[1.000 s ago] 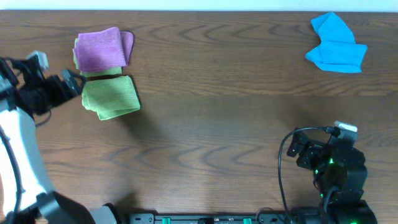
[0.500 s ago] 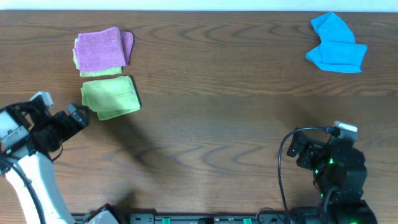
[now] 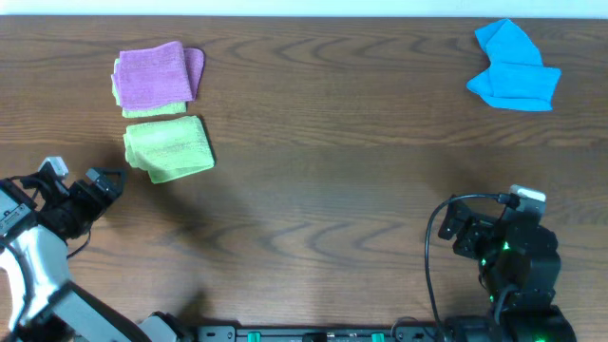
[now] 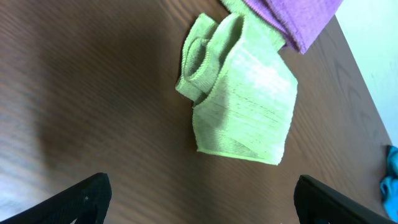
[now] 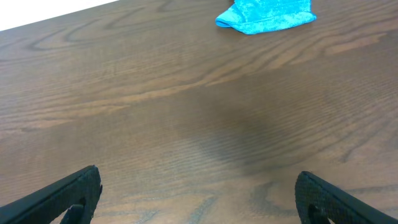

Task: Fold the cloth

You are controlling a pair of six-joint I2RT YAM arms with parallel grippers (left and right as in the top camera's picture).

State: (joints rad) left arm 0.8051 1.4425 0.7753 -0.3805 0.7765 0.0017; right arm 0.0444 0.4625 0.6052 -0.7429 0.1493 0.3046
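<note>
The cloth [image 3: 168, 149] is lime green and lies folded into a small rumpled rectangle at the table's left. In the left wrist view the cloth [image 4: 244, 93] shows its loose rolled layers at one end. My left gripper [image 3: 104, 183] hangs open in front and to the left of it, apart from it. Its fingers [image 4: 87, 196] are spread wide over bare wood. My right gripper [image 3: 465, 226] stands open at the front right, and nothing lies between its fingers [image 5: 74, 190].
A folded purple cloth [image 3: 158, 74] lies just behind the green one, with a lime edge showing under it. A crumpled bright blue cloth [image 3: 514, 68] sits at the far right back corner. The table's back edge is close behind both.
My left arm has drawn back from beside the cloth toward the table's front edge. The cloth stays folded where it lay. The right arm has not moved.
</note>
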